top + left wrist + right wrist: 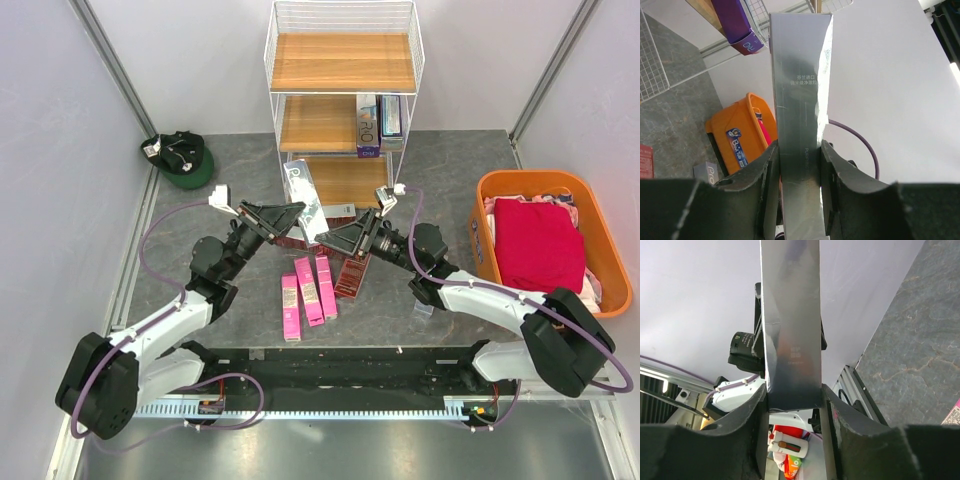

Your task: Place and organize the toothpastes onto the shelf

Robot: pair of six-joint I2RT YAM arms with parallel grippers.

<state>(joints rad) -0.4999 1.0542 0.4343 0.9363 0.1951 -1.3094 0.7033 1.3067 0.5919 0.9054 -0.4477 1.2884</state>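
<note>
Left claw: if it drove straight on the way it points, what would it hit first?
Probably the right claw, facing it and shut on the same silver toothpaste box the left claw holds. Depth between them is unclear from above.

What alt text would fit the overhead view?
The left gripper and right gripper both clamp one silver box before a white wire shelf bearing other boxes. Pink boxes and red boxes lie on the table; an orange tub stands at right.

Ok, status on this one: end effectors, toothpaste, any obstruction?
Left end effector and right end effector both shut on one silver toothpaste box. Held just in front of shelf. Pink boxes, dark red boxes on table below; nothing seen blocking.
</note>
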